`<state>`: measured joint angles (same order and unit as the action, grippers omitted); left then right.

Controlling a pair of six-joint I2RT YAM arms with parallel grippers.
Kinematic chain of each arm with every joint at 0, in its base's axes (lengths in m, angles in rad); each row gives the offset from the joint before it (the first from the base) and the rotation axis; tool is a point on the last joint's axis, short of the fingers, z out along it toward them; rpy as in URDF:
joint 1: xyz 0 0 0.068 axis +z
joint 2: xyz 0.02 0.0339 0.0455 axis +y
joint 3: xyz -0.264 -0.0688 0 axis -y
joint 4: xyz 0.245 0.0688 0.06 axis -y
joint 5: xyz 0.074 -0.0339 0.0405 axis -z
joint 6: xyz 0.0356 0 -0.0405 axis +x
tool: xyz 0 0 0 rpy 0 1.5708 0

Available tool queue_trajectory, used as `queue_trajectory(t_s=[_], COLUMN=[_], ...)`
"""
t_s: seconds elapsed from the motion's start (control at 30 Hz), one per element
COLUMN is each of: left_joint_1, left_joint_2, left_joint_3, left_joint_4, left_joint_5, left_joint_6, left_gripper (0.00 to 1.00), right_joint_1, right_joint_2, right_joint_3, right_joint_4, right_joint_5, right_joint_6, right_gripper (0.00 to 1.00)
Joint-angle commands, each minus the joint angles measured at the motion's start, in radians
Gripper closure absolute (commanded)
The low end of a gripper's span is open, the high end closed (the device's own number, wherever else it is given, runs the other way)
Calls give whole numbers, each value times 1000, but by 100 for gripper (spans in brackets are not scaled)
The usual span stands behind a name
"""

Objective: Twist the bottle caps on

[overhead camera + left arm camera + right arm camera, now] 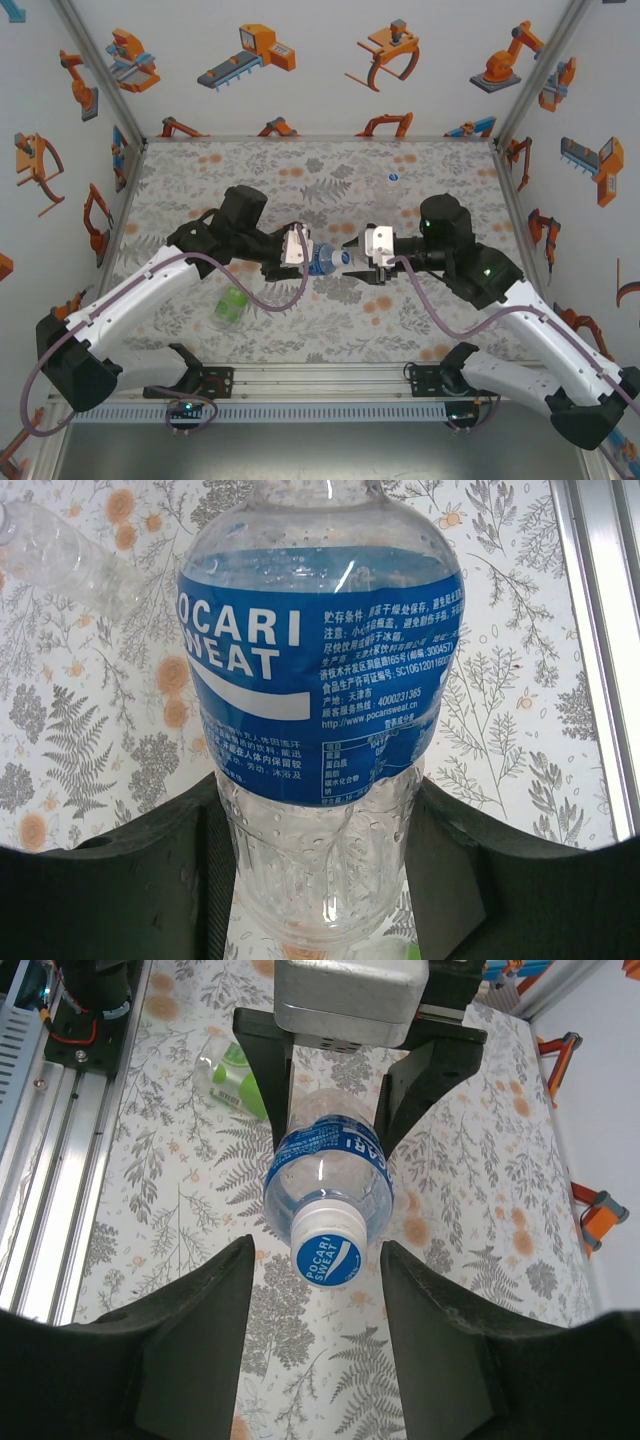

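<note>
So, left gripper [308, 254]: clamped on the lower body of the blue-label bottle [320, 680], held level above the table [250, 180], neck toward the right arm.
Left wrist view: label side-on, "POCARI SWEAT" legible.
Right wrist view: bottle end-on, white cap [326, 1250] sitting on its neck.
Right gripper [318, 1250]: spread wide, fingers flanking the cap, gaps on both sides.
Green-label bottle [230, 305]: lay on its side near the left arm.

One bottle [322, 260] sits between both jaws, other bottle [230, 306] nearer left, third, clear bottle behind.
</note>
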<state>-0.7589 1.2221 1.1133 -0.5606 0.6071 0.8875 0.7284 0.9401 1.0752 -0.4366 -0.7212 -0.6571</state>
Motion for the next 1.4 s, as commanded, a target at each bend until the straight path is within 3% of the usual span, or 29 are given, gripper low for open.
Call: queue_trajectory(t_s=[0.0,0.63,0.8,0.87,1.0,1.1,1.2,1.3,1.37], left_joint_1=[-9,-15,-16,-16,-17,-16,-17,-17,-16], left_joint_2=[-15,-27,-25,-23,-6,7,14,22,34], left_joint_3=[12,6,7,10,12,7,-8,-18,-19], left_joint_4=[-28,-39,-39,-39,-24,1,39,82,98], left_joint_5=[45,43,38,31,-5,-38,-73,-114,-138], left_joint_6=[11,7,13,16,3,-13,-24,-40,-49], left_gripper=[100,100,100,100,100,100,100,100,100], right_joint_1=[6,6,6,6,6,6,6,6,6], right_joint_2=[3,8,8,9,-2,-1,9,19,8], right_joint_3=[-4,-37,-41,-51,-113,-129,-101,-63,-70], right_joint_4=[41,67,87,133,305,317,186,8,-17], right_joint_5=[-44,-2,11,47,190,334,476,581,596], right_joint_6=[-43,-19,36,144,598,981,1326,1602,1743], right_gripper=[52,63,74,81,100,100,100,100,100])
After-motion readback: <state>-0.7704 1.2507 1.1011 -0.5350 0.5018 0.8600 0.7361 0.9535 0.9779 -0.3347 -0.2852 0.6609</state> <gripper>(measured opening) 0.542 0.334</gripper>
